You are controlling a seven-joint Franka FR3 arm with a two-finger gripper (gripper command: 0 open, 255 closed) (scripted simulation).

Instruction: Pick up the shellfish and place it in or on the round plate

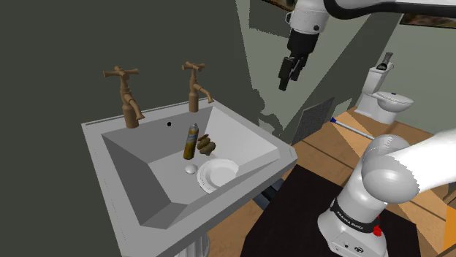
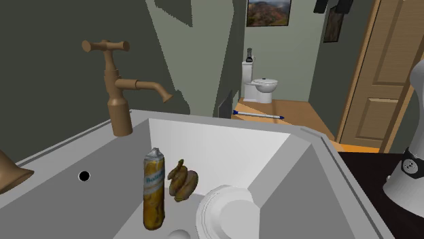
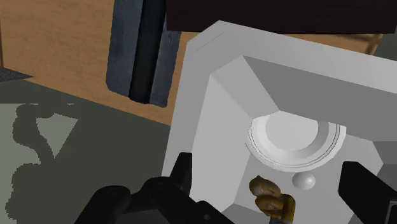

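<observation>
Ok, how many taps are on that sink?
2. Both are brown and stand on the back rim of the sink: the left tap at the shoulder view's left, the right tap just behind the spray can. None seems hidden.

shellfish (image 1: pixel 206 145) in sink (image 1: pixel 131 175), between can (image 1: pixel 191 140) and plate (image 1: pixel 217 174)

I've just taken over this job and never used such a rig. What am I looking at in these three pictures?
A white robot arm with a black two-finger gripper, open and empty, hangs high up near a sink. One camera looks down from behind the arm, another sits close over the sink, and the third rides on the gripper. In the sink are a spray can, the brown shellfish, a white round plate and, beside it, a small white ball.
</observation>
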